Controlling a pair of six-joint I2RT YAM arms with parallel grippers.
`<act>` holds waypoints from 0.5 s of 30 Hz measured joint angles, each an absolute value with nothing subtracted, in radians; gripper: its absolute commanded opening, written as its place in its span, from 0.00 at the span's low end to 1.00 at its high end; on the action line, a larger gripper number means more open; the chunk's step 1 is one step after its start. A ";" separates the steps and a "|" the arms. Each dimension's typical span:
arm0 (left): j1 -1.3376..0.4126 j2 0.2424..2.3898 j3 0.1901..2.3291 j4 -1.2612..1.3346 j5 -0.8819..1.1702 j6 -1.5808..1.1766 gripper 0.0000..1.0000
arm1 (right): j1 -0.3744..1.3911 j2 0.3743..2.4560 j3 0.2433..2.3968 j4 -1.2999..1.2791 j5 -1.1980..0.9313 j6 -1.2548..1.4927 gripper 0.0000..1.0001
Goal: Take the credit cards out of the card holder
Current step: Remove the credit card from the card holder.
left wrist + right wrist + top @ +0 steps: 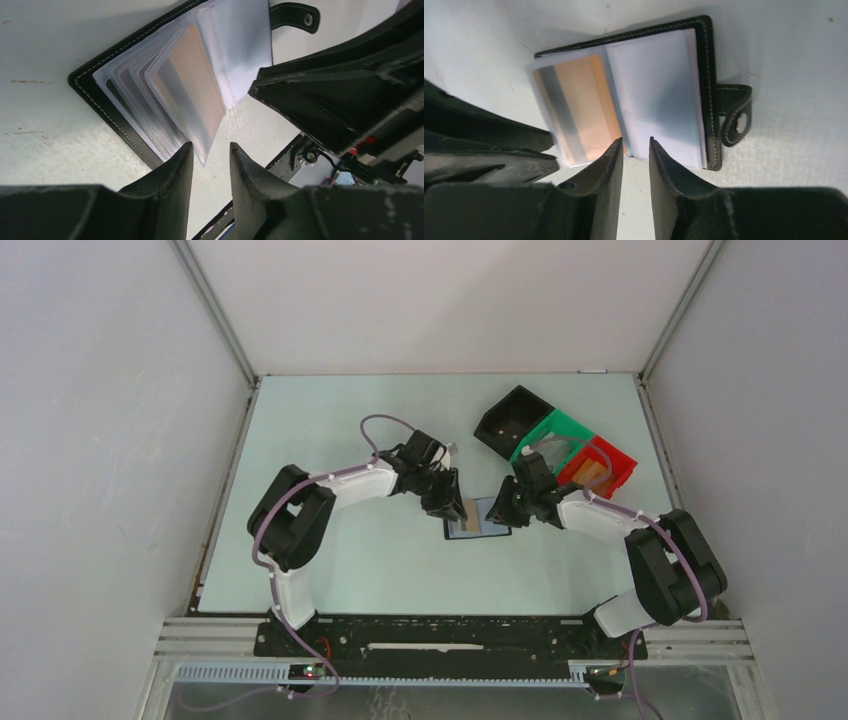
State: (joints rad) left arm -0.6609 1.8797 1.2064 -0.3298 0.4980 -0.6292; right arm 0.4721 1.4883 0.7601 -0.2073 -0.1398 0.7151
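Small black folding card holder (478, 521) with white stitching lies open and flat on the pale table (330, 420), mid-table between the two arms, closure tab (735, 115) sticking out on the side of the right arm. Clear plastic sleeves (150, 95) are fanned up from its spine. A thin orange-tan credit card appears to sit inside one sleeve, none visible out on the table. The card has a grey stripe (574, 110).

Left gripper (210, 150) is low at the fanned sleeve edges, jaws at a narrow gap. The corner of the top sleeve pokes between the fingertips (186, 155), but no clamp is visible. Right gripper (634, 145) is at the holder's near edge by the spine, jaws also narrowly apart, bare table showing between them, holding nothing. Whether its fingertips (616, 150) touch the holder is unclear.

Black open bin (510, 420), green bin (555, 435) and red bin (605, 470) are behind the right arm, well apart from the holder.

Step, as judged: early, lining up on a sleeve to get at a card, extraction not started. Next move calls for the left pinching one card edge and not the whole sleeve stack, with the right pinning the holder down so it does not lift or slide. Risk: slick sleeves slip, or the holder drags along
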 measured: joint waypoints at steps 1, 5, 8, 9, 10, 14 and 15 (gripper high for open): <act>-0.662 1.877 1.206 -0.326 0.503 -0.630 0.38 | 0.469 1.488 0.752 -0.208 -0.139 0.717 0.34; -0.665 1.870 1.211 -0.315 0.526 -0.631 0.38 | 0.450 1.478 0.728 -0.212 -0.139 0.725 0.34; -0.672 1.870 1.222 -0.314 0.536 -0.636 0.38 | 0.428 1.448 0.718 -0.217 -0.141 0.731 0.34; -0.675 1.870 1.229 -0.312 0.540 -0.639 0.38 | 0.419 1.431 0.715 -0.218 -0.141 0.733 0.34; -0.677 1.871 1.234 -0.309 0.545 -0.641 0.38 | 0.413 1.415 0.714 -0.221 -0.141 0.735 0.34; -0.690 1.877 1.262 -0.301 0.556 -0.654 0.38 | 0.382 1.348 0.711 -0.221 -0.143 0.739 0.34; -0.693 1.881 1.276 -0.301 0.560 -0.656 0.38 | 0.374 1.335 0.707 -0.221 -0.145 0.739 0.34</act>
